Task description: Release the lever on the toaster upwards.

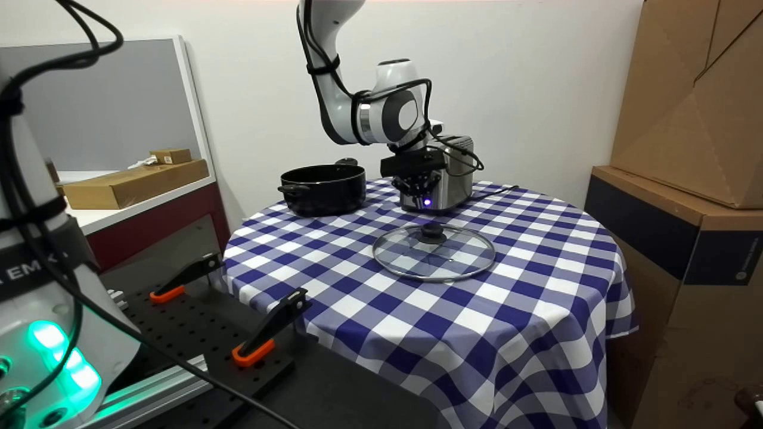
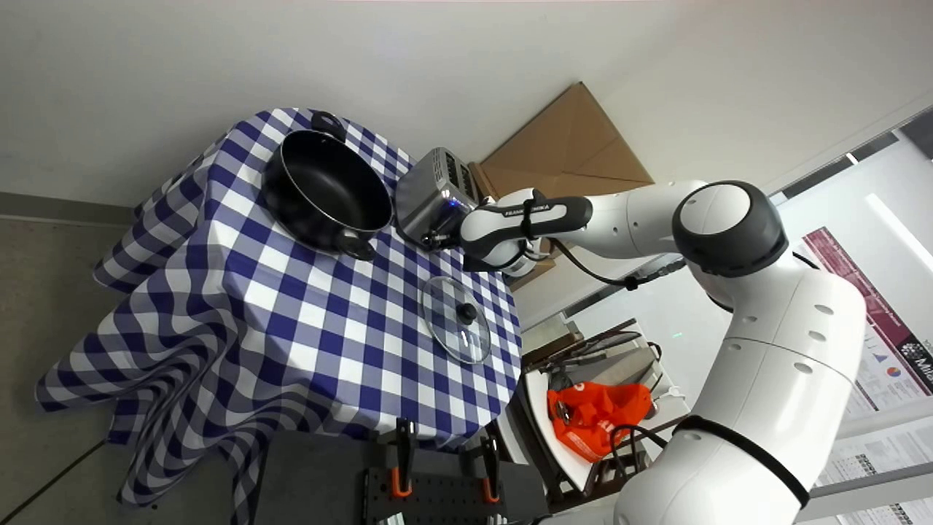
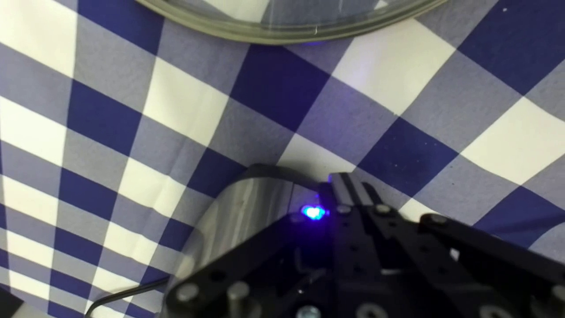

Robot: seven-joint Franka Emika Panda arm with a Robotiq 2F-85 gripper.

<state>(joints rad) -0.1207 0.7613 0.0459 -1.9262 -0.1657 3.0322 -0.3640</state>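
Observation:
The silver toaster (image 1: 459, 179) stands at the back of the checked table. It also shows in an exterior view (image 2: 421, 200) and at the lower left of the wrist view (image 3: 240, 216). My gripper (image 1: 421, 192) points down close beside the toaster's end face; in an exterior view its tip (image 2: 436, 239) is low by that face. In the wrist view the two fingers (image 3: 355, 190) lie together, with nothing visible between them. A bright blue light (image 3: 313, 212) shines between the gripper and the toaster. The lever is hidden behind the gripper, so its height and any contact cannot be told.
A glass lid (image 1: 402, 262) with a black knob lies in front of the toaster. A black pot (image 1: 325, 193) stands beside the toaster. The toaster's cord (image 1: 498, 193) runs over the cloth. A wall rises behind, and cardboard boxes (image 1: 685, 107) stand beside the table.

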